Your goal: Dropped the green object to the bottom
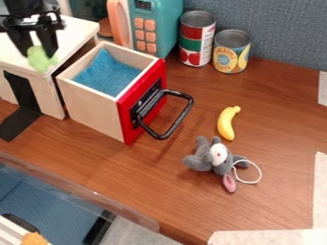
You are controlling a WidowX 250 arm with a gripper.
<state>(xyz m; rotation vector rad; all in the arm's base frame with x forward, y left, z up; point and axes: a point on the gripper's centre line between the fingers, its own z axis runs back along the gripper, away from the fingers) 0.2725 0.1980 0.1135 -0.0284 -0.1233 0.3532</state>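
Counter (150, 179) at lower centre is probably serving as the bottom, so careful carrying is requiring clearance over the open drawer (89, 107) at centre left, then a low release, while the downward jaws at upper left are clasping the green object (39, 59) between their tips.

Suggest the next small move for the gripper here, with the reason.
I would probably carry the green object across to above the open drawer, before any release. The gripper has it between its fingers over the edge of the white box top, while the drawer beside it stands pulled out, its blue-lined bottom open from above.
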